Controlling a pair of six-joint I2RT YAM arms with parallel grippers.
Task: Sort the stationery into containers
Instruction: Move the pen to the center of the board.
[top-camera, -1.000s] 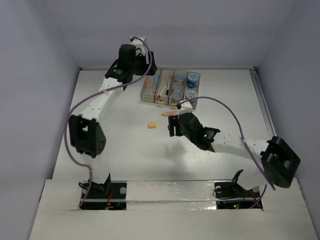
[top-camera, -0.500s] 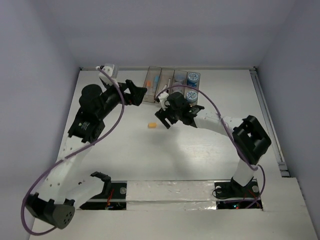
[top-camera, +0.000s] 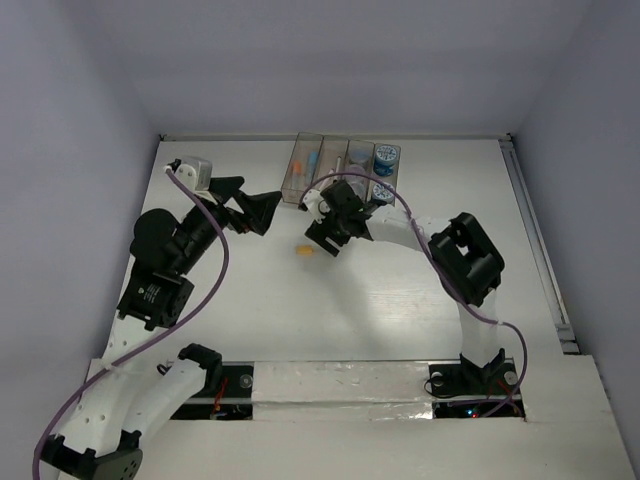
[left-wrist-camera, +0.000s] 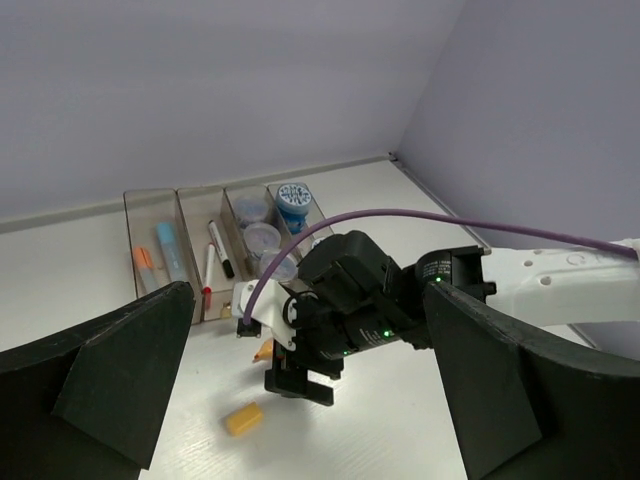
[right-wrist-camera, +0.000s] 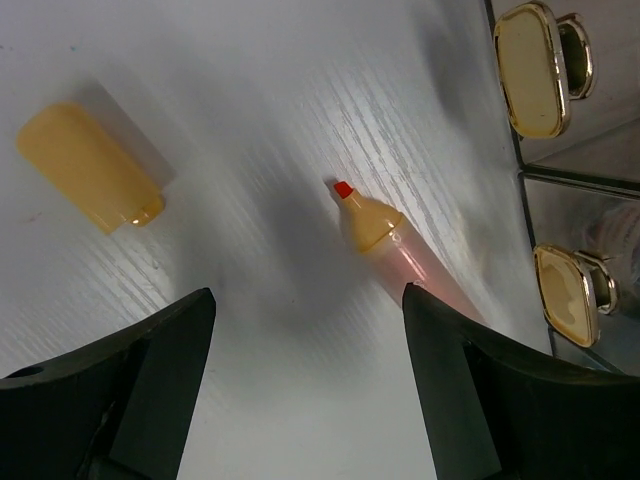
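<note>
Right gripper (right-wrist-camera: 305, 295) spread, empty, over white table (top-camera: 400, 300). Below it, uncapped orange marker with red tip (right-wrist-camera: 385, 245) and stubby orange piece (right-wrist-camera: 90, 165) lie apart. Marker near labelled ends of translucent grey-brown plastic bins (left-wrist-camera: 150, 215). Left gripper (left-wrist-camera: 310, 292) spread wide, empty.

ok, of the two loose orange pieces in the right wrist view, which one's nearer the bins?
The marker with the red tip, lying close to the yellow bin labels. The stubby orange piece has no red tip and sits farther out.
</note>
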